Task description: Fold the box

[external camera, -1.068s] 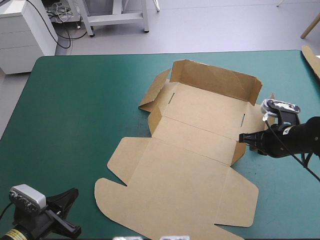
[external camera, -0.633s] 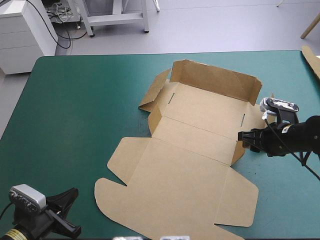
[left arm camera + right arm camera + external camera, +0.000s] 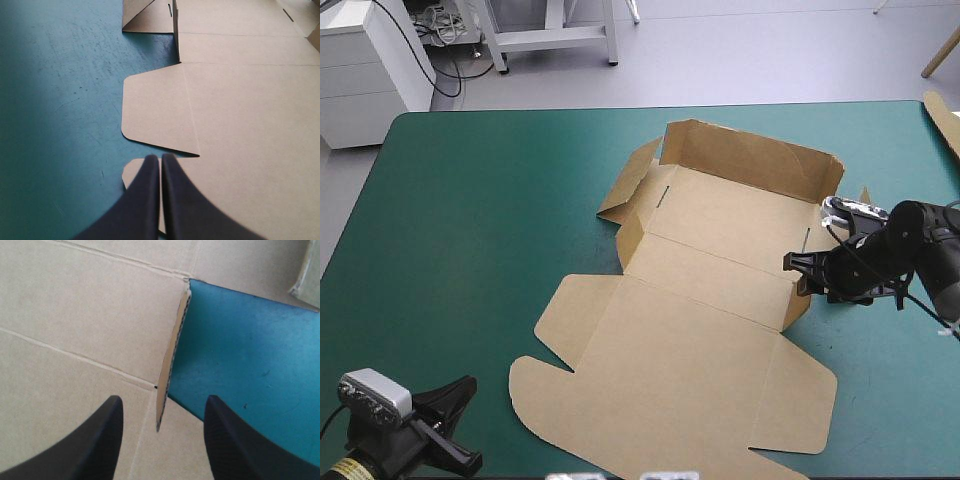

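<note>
The brown box (image 3: 710,300) lies mostly flat on the teal-green cover, with its far wall (image 3: 750,160) raised and short side walls half up. My right gripper (image 3: 799,276) is at the box's right side, open. In the right wrist view the upright edge of the small right side wall (image 3: 172,355) stands between the fingers of that gripper (image 3: 164,401), touching neither. My left gripper (image 3: 460,425) rests near the table's front left corner. Its fingers are shut (image 3: 161,158), pointing at the box's near left flap (image 3: 160,115) just ahead.
An edge of more brown board (image 3: 945,120) shows at the table's right edge. Bare teal-green cover (image 3: 470,220) stretches left of the box.
My right gripper has moved left toward the box and turned, so its fingers now straddle the right side wall. The left arm and the box have not moved.
</note>
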Action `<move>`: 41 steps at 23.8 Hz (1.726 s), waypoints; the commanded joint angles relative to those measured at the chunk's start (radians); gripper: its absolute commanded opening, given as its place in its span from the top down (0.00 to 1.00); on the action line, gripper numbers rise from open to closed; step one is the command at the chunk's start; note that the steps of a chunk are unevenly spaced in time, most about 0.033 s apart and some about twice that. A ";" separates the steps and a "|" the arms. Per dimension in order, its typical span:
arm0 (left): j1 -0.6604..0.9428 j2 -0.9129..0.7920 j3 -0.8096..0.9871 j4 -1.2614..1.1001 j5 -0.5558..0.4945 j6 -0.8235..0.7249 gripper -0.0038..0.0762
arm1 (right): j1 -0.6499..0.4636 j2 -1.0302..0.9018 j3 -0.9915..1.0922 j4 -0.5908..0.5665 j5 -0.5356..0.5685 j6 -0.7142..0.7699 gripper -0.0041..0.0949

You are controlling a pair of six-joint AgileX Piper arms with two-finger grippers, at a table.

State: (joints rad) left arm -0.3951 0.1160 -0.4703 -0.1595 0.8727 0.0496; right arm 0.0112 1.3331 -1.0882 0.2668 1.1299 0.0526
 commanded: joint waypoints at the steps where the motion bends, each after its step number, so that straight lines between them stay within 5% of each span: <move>1: -0.007 0.018 -0.025 -0.017 -0.071 -0.003 0.96 | 0.003 0.018 -0.033 0.021 -0.044 0.005 0.49; 14: -0.007 0.018 -0.025 -0.017 -0.071 -0.003 0.96 | 0.135 0.100 -0.033 -0.104 -0.125 0.081 0.53; 28: -0.007 0.018 -0.025 -0.017 -0.071 -0.003 0.96 | 0.135 0.152 -0.031 -0.134 -0.082 0.200 0.55; 30: -0.007 0.018 -0.025 -0.017 -0.071 -0.003 0.96 | 0.135 0.164 -0.031 -0.136 -0.088 0.200 0.61; 34: -0.007 0.018 -0.025 -0.017 -0.071 -0.003 0.96 | 0.135 0.164 -0.031 -0.138 -0.088 0.169 0.98; 41: -0.007 0.018 -0.025 -0.017 -0.071 -0.003 0.96 | 0.135 0.164 -0.031 -0.148 -0.126 0.110 0.97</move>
State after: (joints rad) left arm -0.3951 0.1160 -0.4703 -0.1595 0.8718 0.0496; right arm 0.1454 1.5292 -1.0905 0.1344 1.0312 0.2055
